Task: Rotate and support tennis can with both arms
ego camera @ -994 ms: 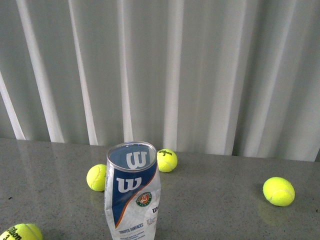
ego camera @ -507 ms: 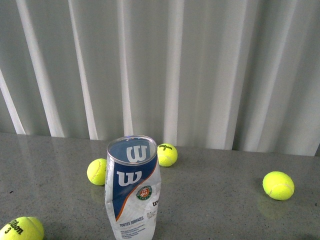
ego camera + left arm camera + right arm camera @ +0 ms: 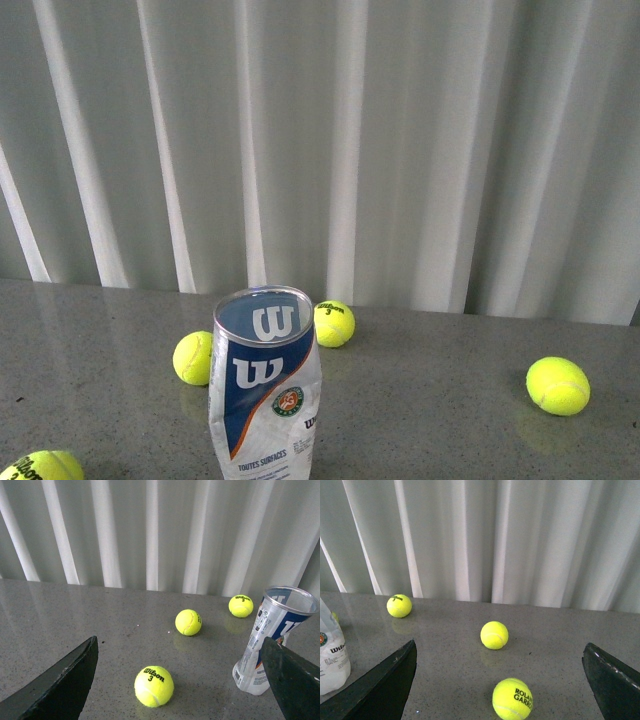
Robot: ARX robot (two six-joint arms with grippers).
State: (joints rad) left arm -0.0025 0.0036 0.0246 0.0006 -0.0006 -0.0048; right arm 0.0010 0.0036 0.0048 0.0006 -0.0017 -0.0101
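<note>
**Standing can, both jaws apart**

Standing upright on the grey speckled desk (image 3: 450, 400), the tennis can (image 3: 264, 385) shows its open rim at the top and its navy-and-white label with two white W logos, an orange stripe and a round badge. One yellow-green ball (image 3: 194, 357) lies just beside the can on its left; a second ball (image 3: 334, 322) lies just behind it to the right. A third ball (image 3: 557, 385) rests well apart on the right, and a fourth (image 3: 40, 467) sits at the lower left edge. A pale pleated curtain (image 3: 400, 150) closes the background.

My left jaws (image 3: 180, 680) are spread wide and hold nothing; the can sits near one finger (image 3: 295, 680). My right jaws (image 3: 500, 680) are likewise spread and empty, with a ball marked ROLAND GARROS (image 3: 512, 699) between the fingers.
</note>
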